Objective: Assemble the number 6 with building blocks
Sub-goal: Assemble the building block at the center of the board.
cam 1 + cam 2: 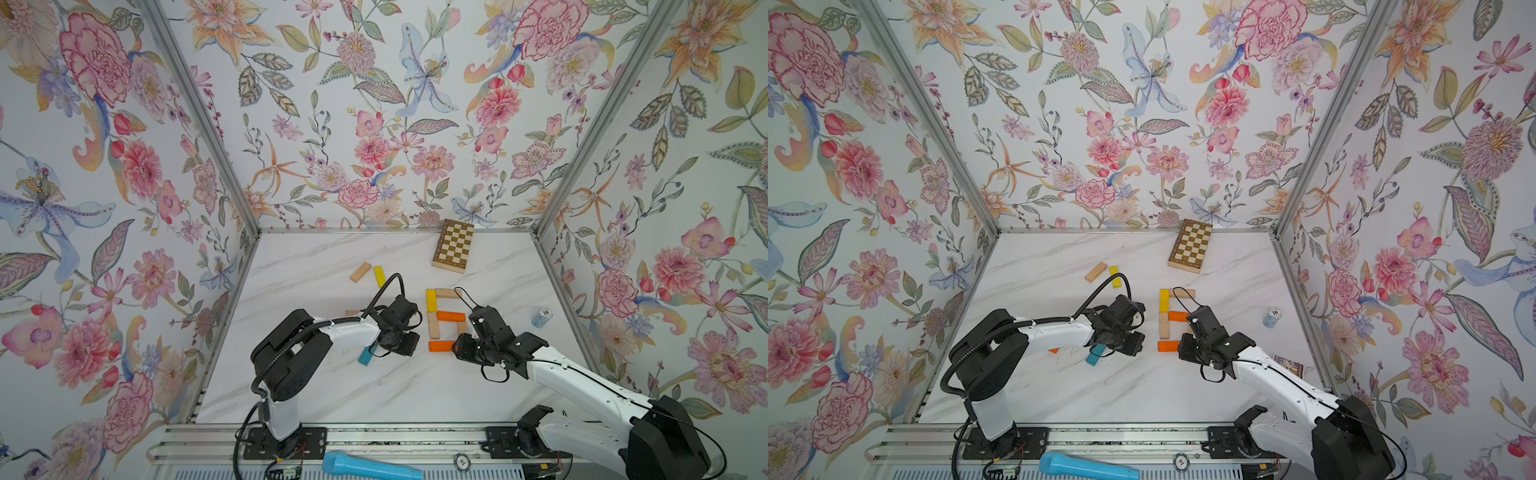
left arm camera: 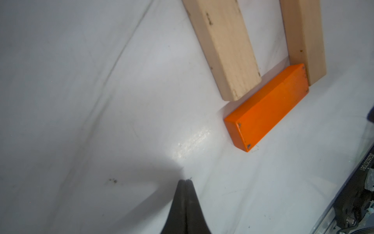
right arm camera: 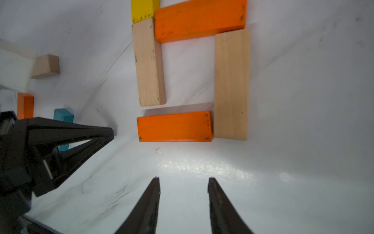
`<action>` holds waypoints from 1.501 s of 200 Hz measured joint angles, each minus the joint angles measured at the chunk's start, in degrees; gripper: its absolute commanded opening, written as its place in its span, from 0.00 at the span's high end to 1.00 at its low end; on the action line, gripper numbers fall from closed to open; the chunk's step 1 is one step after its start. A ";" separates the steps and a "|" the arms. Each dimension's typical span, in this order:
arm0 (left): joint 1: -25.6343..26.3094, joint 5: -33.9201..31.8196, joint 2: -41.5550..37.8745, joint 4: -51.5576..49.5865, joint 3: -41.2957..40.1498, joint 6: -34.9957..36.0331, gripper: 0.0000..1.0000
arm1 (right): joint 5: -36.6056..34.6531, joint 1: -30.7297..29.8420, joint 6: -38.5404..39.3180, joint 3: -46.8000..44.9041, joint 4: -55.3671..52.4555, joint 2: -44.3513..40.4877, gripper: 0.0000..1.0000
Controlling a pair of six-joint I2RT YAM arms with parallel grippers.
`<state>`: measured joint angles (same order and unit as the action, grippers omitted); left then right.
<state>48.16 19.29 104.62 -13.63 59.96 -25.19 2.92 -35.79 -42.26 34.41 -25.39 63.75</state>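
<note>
The number 6 lies right of the table's middle. It is made of a yellow block point(image 1: 431, 300), a beige top bar point(image 1: 448, 293), an orange middle bar point(image 1: 451, 316), a beige left side point(image 1: 433, 325), an orange bottom bar point(image 1: 441, 345) point(image 3: 175, 126) and a beige right side point(image 3: 231, 85). My left gripper point(image 1: 417, 345) point(image 2: 185, 180) is shut and empty, its tip just left of the orange bottom bar point(image 2: 267, 107). My right gripper point(image 1: 458, 350) point(image 3: 183, 178) is open and empty, just on the near side of that bar. A teal block point(image 1: 366, 356) lies under the left wrist.
Loose beige point(image 1: 360, 272) and yellow point(image 1: 379, 276) blocks lie at the back left. Beige point(image 3: 46, 65) and orange point(image 3: 25, 105) blocks sit under the left arm. A chequered board point(image 1: 453, 251) leans at the back. Stacked chips point(image 1: 541, 317) stand at the right and a blue microphone point(image 1: 370, 467) lies on the front rail.
</note>
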 measured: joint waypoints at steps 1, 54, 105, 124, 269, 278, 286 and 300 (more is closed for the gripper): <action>-0.07 0.00 -0.15 0.04 -0.07 0.00 1.00 | -0.04 -0.37 -0.04 0.04 0.09 0.17 0.60; -1.18 -0.17 -2.49 2.49 -0.85 -1.70 1.00 | -1.09 -7.13 -2.99 2.32 3.45 8.98 0.63; -4.35 -0.68 -6.38 4.15 -5.20 -4.28 1.00 | -1.25 -8.76 -4.52 4.68 7.19 16.55 0.63; -5.07 -1.11 -7.15 4.85 -5.42 -4.70 1.00 | -1.22 -8.79 -4.70 5.44 8.07 18.91 0.63; -5.14 -0.76 -7.26 6.47 -5.60 -4.90 1.00 | -1.03 -8.07 -4.48 7.21 10.08 22.12 0.63; -5.01 -0.31 -7.26 6.49 -5.60 -4.85 1.00 | -1.05 -8.02 -4.39 7.21 9.51 20.85 0.63; -4.85 -0.11 -7.23 6.47 -5.60 -4.70 1.00 | -1.09 -7.82 -4.09 7.21 9.03 19.21 0.63; -4.22 0.20 -7.06 6.47 -5.60 -4.42 1.00 | -0.92 -6.71 -3.80 7.21 8.48 15.76 0.63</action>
<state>43.94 19.49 97.56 -7.16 54.37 -29.61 2.00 -42.50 -46.06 41.63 -16.91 79.50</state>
